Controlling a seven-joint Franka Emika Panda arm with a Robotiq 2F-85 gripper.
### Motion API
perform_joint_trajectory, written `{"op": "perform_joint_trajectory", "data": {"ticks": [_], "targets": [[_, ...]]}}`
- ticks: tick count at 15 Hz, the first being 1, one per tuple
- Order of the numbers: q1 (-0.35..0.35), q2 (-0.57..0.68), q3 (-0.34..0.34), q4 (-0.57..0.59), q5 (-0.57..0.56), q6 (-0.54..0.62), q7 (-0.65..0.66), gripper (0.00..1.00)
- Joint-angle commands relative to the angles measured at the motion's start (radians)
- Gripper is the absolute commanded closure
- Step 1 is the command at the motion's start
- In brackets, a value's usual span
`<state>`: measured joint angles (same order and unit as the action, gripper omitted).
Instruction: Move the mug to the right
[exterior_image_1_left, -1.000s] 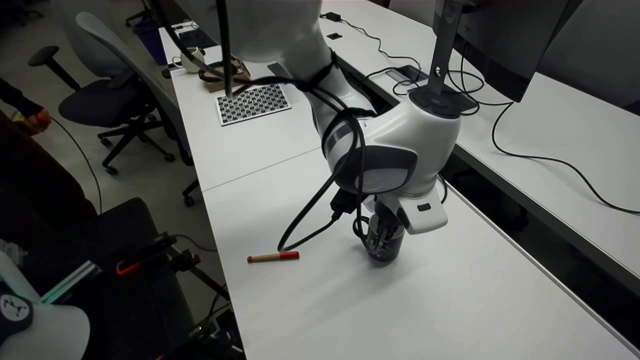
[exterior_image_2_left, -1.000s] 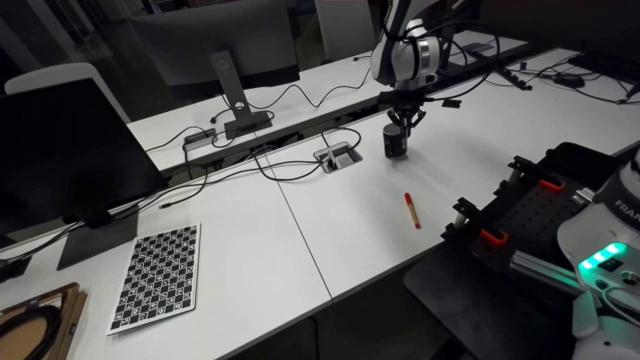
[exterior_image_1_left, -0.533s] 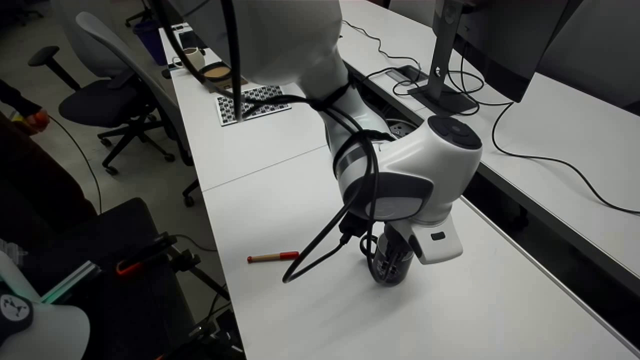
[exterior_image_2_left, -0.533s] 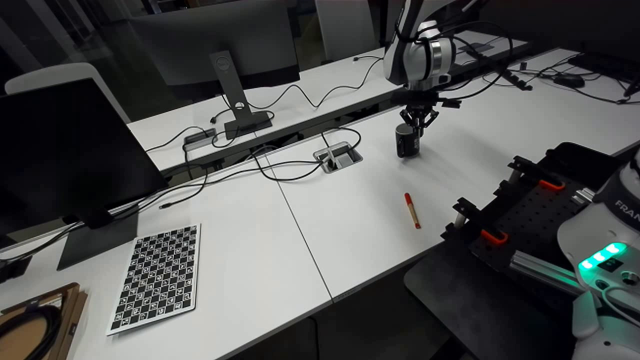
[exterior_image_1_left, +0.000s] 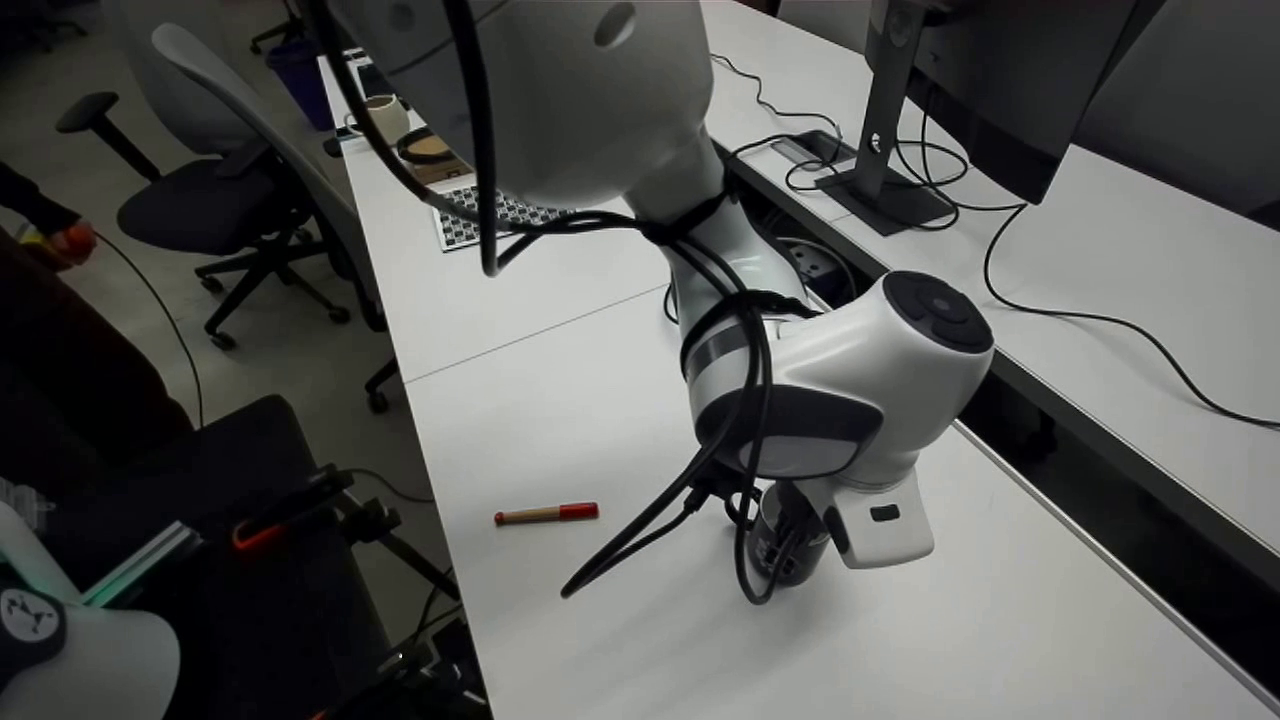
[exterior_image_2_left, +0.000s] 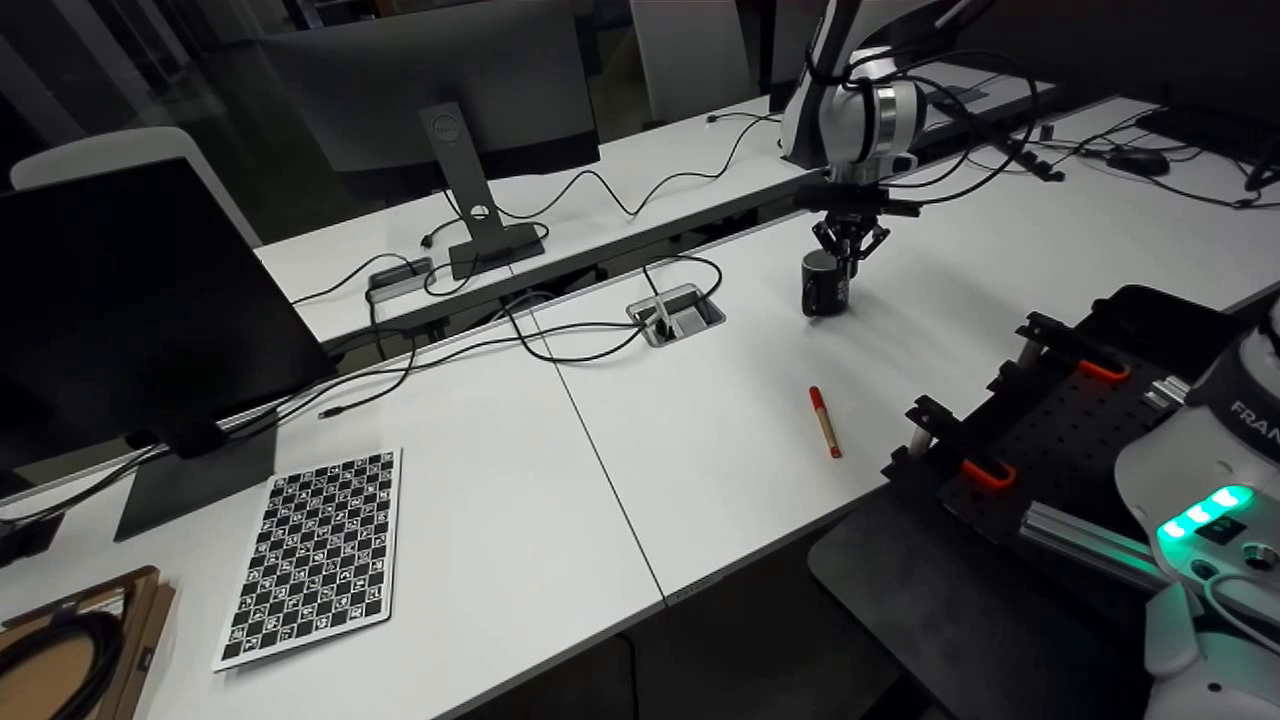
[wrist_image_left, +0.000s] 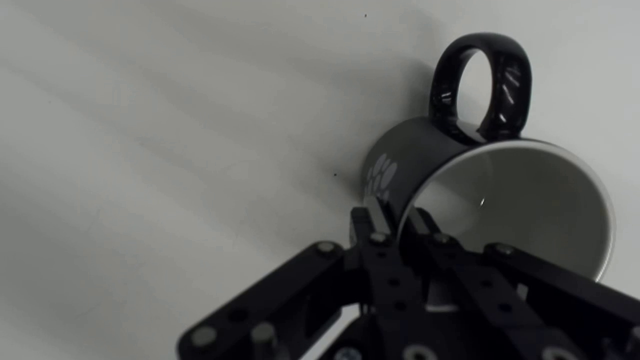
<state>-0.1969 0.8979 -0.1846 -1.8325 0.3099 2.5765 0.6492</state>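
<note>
The dark mug is upright on the white table in both exterior views; it is partly behind the arm and cable in an exterior view. My gripper points down at its rim. In the wrist view the mug has its handle toward the top and its pale inside visible. The gripper has one finger outside and one inside the mug, closed on the wall. I cannot tell whether the mug's base touches the table.
A red-and-tan pen lies nearer the table's front edge, also in an exterior view. A checkered board, cables and a table socket are on the left. A dark gap runs behind the table.
The gripper and mug have moved together, down and slightly right in an exterior view and rightward in another, more slowly in the last half second. The mug's handle has turned slightly. The pen has not moved.
</note>
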Motion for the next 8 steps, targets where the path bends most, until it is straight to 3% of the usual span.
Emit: {"op": "perform_joint_trajectory", "data": {"ticks": [1, 2, 8], "targets": [[-0.002, 0.031, 0.014, 0.027, 0.022, -0.026, -0.021, 0.82], [0.004, 0.030, 0.010, 0.022, 0.018, -0.026, -0.017, 0.65], [0.035, 0.033, 0.004, -0.001, 0.009, -0.019, -0.011, 0.22]]}}
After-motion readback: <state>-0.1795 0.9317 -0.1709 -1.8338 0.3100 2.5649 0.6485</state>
